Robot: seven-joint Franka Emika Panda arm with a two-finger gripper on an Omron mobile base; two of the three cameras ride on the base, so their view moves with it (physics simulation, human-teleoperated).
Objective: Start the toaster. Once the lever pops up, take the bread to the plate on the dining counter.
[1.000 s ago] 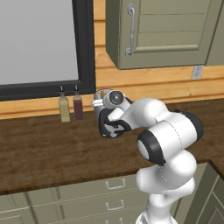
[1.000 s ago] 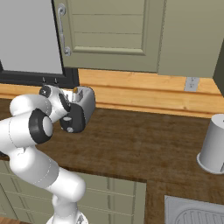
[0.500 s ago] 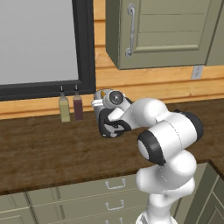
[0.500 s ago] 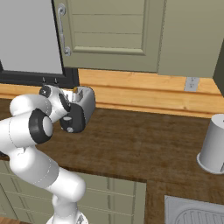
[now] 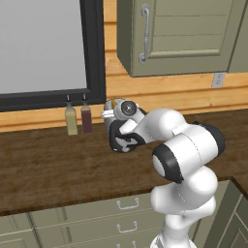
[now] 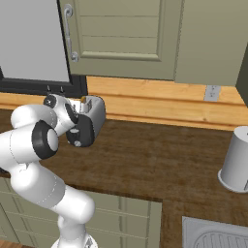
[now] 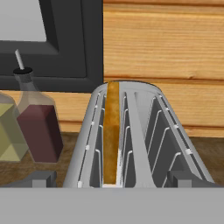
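Hand view: the camera looks down along the top of the toaster point(image 7: 131, 140), whose two slots run from near to far. The bread point(image 7: 112, 131) stands on edge in the left slot, its orange-brown crust facing up and its top sticking up above the slot rim. The right slot holds only its wire guides. The two dark fingertips point(image 7: 39, 178) of the gripper point(image 7: 113, 180) rise at the bottom corners, one on each side of the toaster's near end, spread wide with nothing pinched between them. To the left of the toaster stand two slim bottles: a dark red bottle point(image 7: 37, 127) and, further left, a yellow-green bottle point(image 7: 8, 135), both upright on the brown wood-grain counter point(image 7: 26, 168).

Left base view: the toaster point(image 5: 110, 117) sits at the far side of the counter point(image 5: 48, 164), against the wooden wall panelling, just right of the two bottles point(image 5: 79, 117). The arm's hand is directly in front of it and covers the black front panel; the lever cannot be made out.

Right base view: the toaster point(image 6: 93, 118) shows its silver side and rounded black front, with the hand at its left. A grey cylindrical canister point(image 6: 237, 160) stands well apart, at the right end of the counter.
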